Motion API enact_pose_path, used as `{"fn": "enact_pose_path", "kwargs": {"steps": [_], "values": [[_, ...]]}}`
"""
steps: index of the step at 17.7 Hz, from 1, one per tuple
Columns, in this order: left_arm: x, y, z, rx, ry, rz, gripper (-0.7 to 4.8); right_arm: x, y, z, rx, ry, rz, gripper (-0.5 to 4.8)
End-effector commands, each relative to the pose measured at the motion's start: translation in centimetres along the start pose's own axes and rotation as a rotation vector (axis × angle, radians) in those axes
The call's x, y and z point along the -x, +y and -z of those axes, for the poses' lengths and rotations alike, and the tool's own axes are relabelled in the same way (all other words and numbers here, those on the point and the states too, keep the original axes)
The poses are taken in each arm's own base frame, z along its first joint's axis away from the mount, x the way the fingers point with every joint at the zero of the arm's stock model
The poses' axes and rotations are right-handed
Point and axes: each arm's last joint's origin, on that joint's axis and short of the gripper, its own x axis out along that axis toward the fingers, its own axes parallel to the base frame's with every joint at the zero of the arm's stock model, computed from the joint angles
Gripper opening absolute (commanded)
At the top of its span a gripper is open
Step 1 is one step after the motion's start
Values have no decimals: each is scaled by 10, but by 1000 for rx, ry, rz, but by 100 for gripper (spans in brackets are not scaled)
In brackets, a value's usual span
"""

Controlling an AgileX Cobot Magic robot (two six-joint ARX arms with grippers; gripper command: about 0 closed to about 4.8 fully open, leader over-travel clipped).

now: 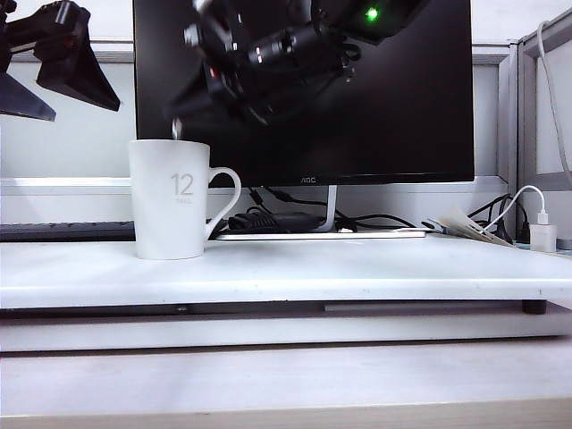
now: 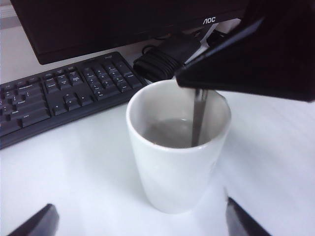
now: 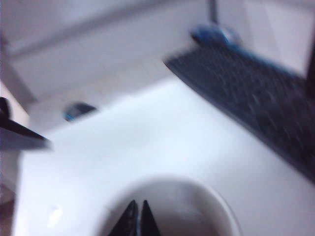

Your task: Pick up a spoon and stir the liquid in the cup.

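Note:
The cup point(image 1: 170, 201) is a tall white mug printed with "12", standing on the white desk at the left, its handle to the right. In the left wrist view the cup point(image 2: 172, 162) holds greyish liquid point(image 2: 165, 132). The spoon point(image 2: 198, 118), a thin metal handle, dips down into it, and its bowl is hidden. My right gripper point(image 1: 192, 98) reaches across above the cup, shut on the spoon point(image 1: 176, 130). Its closed fingertips point(image 3: 137, 219) hang over the cup's mouth point(image 3: 219, 204). My left gripper point(image 1: 85, 111) hovers open up and left of the cup, with the fingers point(image 2: 34, 223) apart and nothing between them.
A black monitor point(image 1: 375, 107) stands behind the cup, with cables and a power brick point(image 1: 268, 221) at its foot. A dark keyboard point(image 2: 59, 93) lies behind and left of the cup. A white charger point(image 1: 542, 234) sits at the far right. The desk's front edge point(image 1: 286, 295) runs below.

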Motion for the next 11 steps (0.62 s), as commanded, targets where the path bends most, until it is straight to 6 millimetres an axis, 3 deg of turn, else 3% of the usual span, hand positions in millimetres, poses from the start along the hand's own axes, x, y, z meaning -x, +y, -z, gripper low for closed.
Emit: {"fn": "enact_pose_path", "kwargs": {"steps": [1,6,11], "values": [[0,0,-2,-1,-9,-5,479,1,-2,-8,76,-41,145,-6],[0,0,-2,-1,-9,-5,479,3,1,-22,160,-166,88,-6],[0,0,-2,-1,-8,-5,479,2,6,-17,148,-125,-114,-6]]}}
